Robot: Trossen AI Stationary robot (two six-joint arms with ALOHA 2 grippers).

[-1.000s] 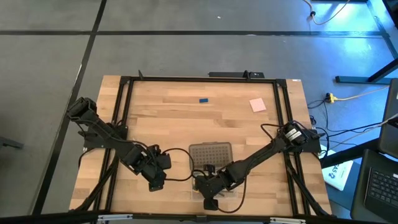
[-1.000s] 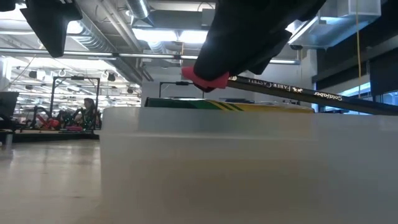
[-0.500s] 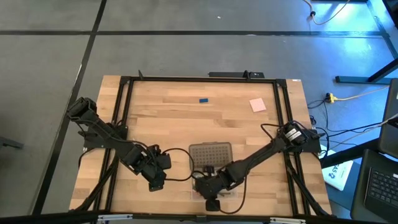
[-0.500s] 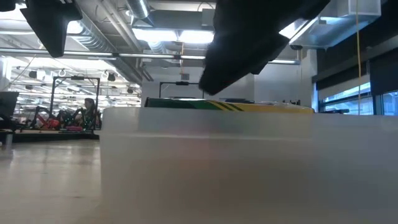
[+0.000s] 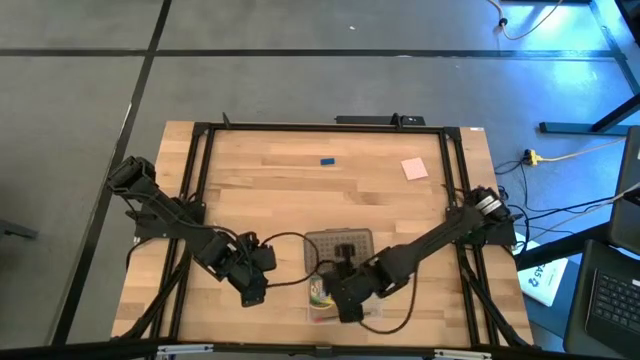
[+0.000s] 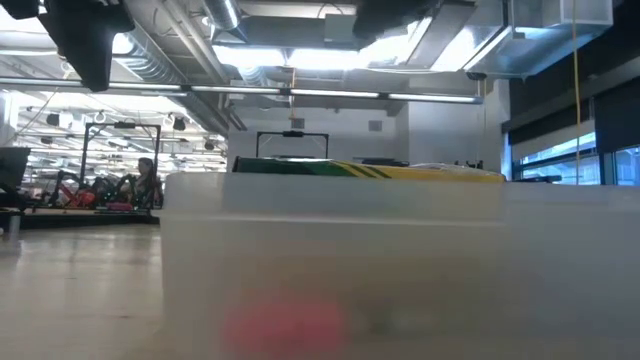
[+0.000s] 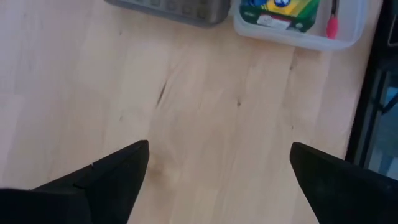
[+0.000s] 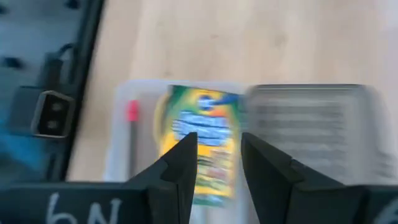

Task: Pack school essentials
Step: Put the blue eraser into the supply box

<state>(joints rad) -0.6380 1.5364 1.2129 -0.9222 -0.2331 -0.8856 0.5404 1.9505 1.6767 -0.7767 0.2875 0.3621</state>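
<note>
A clear plastic case [image 5: 318, 312] stands at the table's near edge. In it lie a green-yellow crayon box [image 8: 200, 140] and a pencil with a pink-red end [image 8: 132, 111]. The case's grey dotted lid [image 5: 338, 246] lies on the table just behind it. A tiny blue eraser [image 5: 327, 160] and a pink square pad [image 5: 414, 168] lie on the table's far part. My right gripper [image 8: 219, 155] hovers over the case, slightly open, with nothing between its fingers. My left gripper [image 7: 219, 168] hangs open over bare wood, left of the case.
A black metal frame [image 5: 200, 150] runs round the table's edges. The low view looks through the case's front wall [image 6: 330, 270], with the crayon box's top [image 6: 370, 168] above it. Bare wood lies between the lid and the far items.
My right gripper held a dark pencil with a pink end over the case. The pencil has left it and now lies inside the case. The gripper has risen clear of the case and tipped less steeply.
</note>
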